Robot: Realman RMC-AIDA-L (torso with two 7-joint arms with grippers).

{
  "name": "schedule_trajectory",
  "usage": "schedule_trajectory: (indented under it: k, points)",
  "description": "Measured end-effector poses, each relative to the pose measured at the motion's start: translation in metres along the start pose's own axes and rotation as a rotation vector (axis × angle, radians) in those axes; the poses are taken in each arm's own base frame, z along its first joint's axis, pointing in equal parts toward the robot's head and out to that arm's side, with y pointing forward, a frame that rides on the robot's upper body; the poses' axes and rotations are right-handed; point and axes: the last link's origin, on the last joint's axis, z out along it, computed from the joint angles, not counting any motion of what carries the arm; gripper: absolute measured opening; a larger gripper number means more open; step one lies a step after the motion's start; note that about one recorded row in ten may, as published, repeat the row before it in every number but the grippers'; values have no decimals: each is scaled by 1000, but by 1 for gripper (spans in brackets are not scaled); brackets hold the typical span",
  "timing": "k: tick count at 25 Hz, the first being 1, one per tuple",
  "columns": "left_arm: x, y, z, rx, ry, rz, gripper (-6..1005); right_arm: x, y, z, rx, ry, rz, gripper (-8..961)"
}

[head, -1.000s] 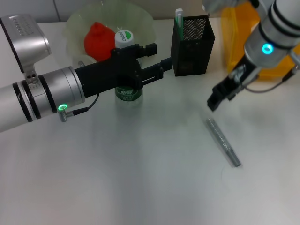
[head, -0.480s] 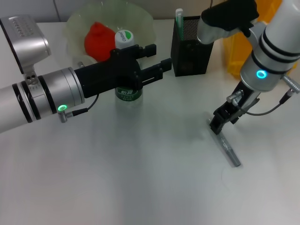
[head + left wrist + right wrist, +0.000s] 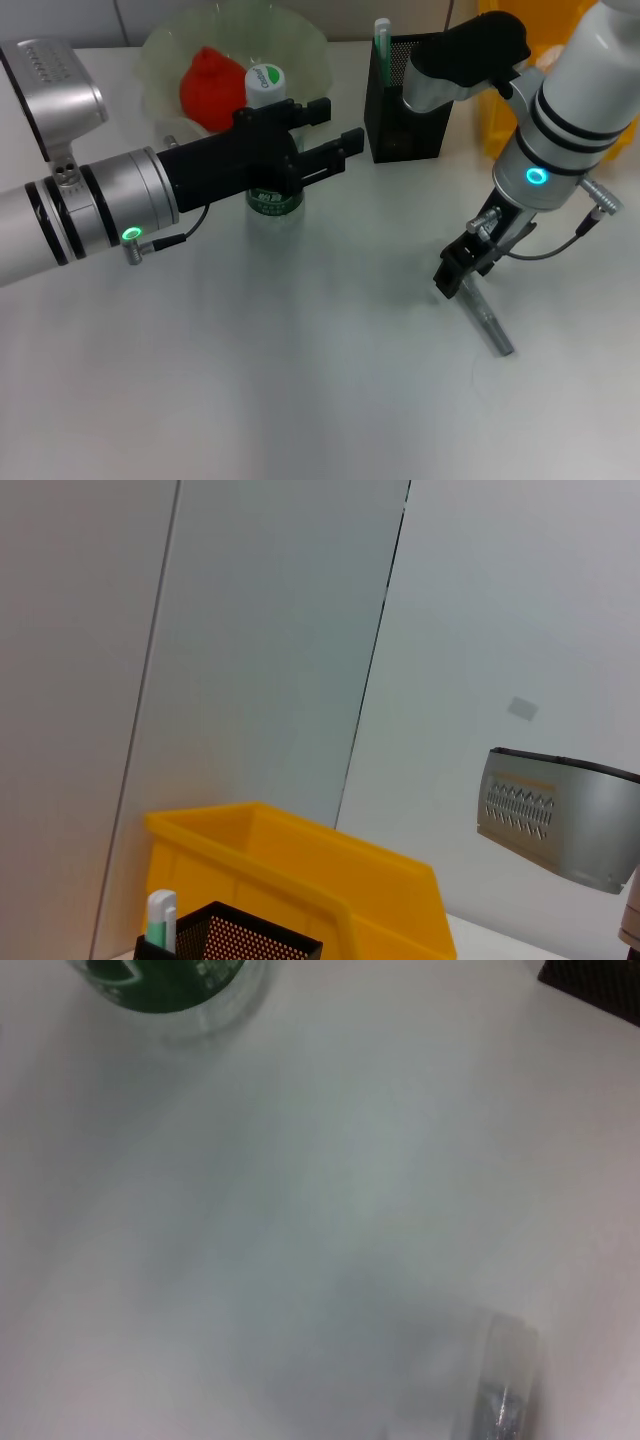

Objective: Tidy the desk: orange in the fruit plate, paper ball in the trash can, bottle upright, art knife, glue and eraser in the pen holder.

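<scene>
While right gripper (image 3: 452, 277) descends on art knife (image 3: 481, 309) lying on bench (image 3: 300, 380), its fingers are part open | orange (image 3: 208, 88) in fruit plate (image 3: 305, 55); bottle (image 3: 270, 140) upright between spread fingers of left gripper (image 3: 325, 135) | left: knife into pen holder (image 3: 410, 95)

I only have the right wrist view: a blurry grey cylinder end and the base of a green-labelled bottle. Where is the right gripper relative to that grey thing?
Observer: The right gripper is low over one end of the slim grey metal art knife, which lies flat on the table. It is the end nearer the pen holder.
Operator: Is the bottle standing?
Observer: Yes. The clear plastic bottle with the green label stands upright, capped, and the open left gripper reaches across in front of it.
Operator: Anything in the pen holder?
Observer: The square black wire-mesh pen holder has a white and green stick standing in one corner.
</scene>
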Motion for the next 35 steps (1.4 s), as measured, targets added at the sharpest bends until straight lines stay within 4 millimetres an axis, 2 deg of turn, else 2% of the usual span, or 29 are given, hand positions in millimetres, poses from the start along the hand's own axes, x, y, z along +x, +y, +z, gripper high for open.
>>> schedule_trajectory:
  k: [5,8,13,30,35]
  points:
    - [0,0,0,-1,0,-1,605,1,-1,2,-1,2,12,527]
    - [-1,1,-1,-3,-1,-1,604,2,-1,3,-2,4,24,425]
    - [-1,1,-1,-5,-1,-1,605,4,-2,6,-5,19,40,389]
    - [-2,1,-4,-3,5,-8,604,6,-4,9,-4,21,53,358]
    - [-2,2,-4,-4,6,-9,604,5,-5,8,-10,9,61,230]
